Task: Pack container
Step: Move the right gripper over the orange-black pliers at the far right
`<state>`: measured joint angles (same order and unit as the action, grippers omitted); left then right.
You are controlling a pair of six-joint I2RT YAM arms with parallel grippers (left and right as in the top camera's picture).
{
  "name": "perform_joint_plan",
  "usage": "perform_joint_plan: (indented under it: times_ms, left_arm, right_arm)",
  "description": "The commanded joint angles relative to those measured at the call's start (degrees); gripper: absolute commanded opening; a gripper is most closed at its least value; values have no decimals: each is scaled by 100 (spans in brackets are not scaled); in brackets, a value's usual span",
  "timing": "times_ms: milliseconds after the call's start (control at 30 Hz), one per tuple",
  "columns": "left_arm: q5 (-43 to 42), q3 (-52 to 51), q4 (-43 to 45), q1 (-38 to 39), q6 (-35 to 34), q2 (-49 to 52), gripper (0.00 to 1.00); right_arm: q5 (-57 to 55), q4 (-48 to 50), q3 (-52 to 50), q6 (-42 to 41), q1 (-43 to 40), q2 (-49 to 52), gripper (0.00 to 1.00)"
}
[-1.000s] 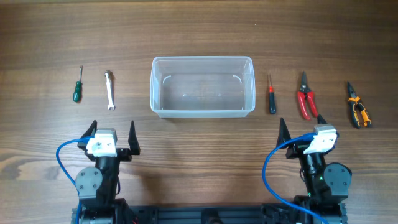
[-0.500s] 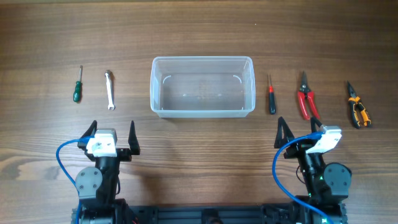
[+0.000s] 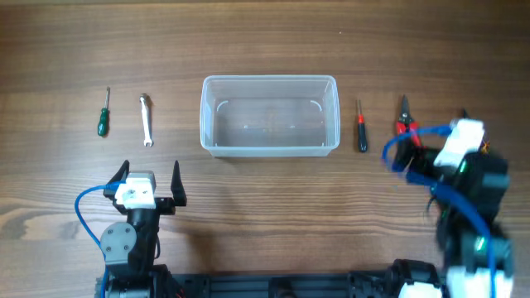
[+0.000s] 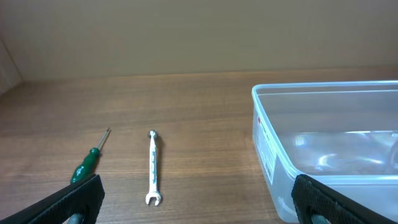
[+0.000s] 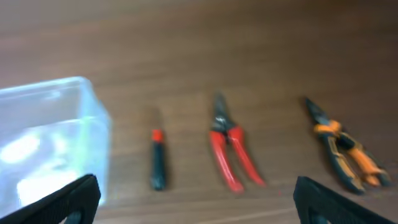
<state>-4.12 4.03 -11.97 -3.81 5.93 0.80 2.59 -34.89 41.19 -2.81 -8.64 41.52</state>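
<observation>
The left end effector (image 3: pixel 150 175) sat low at the near edge of the bench (image 3: pixel 265 41), fingers spread wide and gripping nothing. Ahead of it, to its left, a green-handled screwdriver (image 3: pixel 103 120) and a small wrench (image 3: pixel 146 120) lay side by side, apart. The right end effector (image 5: pixel 199 208) was likewise spread open and unloaded; its arm showed blurred in the overhead view. Before it lay a red-and-black screwdriver (image 5: pixel 157 163), red cutters (image 5: pixel 231 152) and orange pliers (image 5: pixel 345 149) in a row. The container (image 3: pixel 204 116) stood mid-bench, between the wrench and the red-and-black screwdriver, touching neither.
</observation>
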Motion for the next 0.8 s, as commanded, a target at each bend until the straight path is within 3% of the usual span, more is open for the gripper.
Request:
perform_joint_plan:
  times_ms: [0, 133, 300, 467, 567, 767]
  left_arm:
    - [57, -42, 17, 28, -59, -57, 100]
    - [57, -42, 17, 28, -59, -57, 100]
    - [57, -42, 17, 28, -59, -57, 100]
    - [57, -42, 17, 28, -59, -57, 100]
    - [57, -42, 17, 28, -59, -57, 100]
    - [57, -42, 17, 28, -59, -57, 100]
  right_arm:
    - [1010, -763, 1272, 1189, -835, 1829, 100]
    - [1812, -1626, 2284, 1486, -1353, 3091, 100]
    - [1805, -2133, 2964, 1412, -1635, 4013, 100]
    - [1805, -2131, 3012, 1539, -1672, 4332, 100]
    - [1578, -2131, 3012, 2214, -1672, 4380, 100]
    - [352, -1392, 3012, 1620, -1821, 4444, 100]
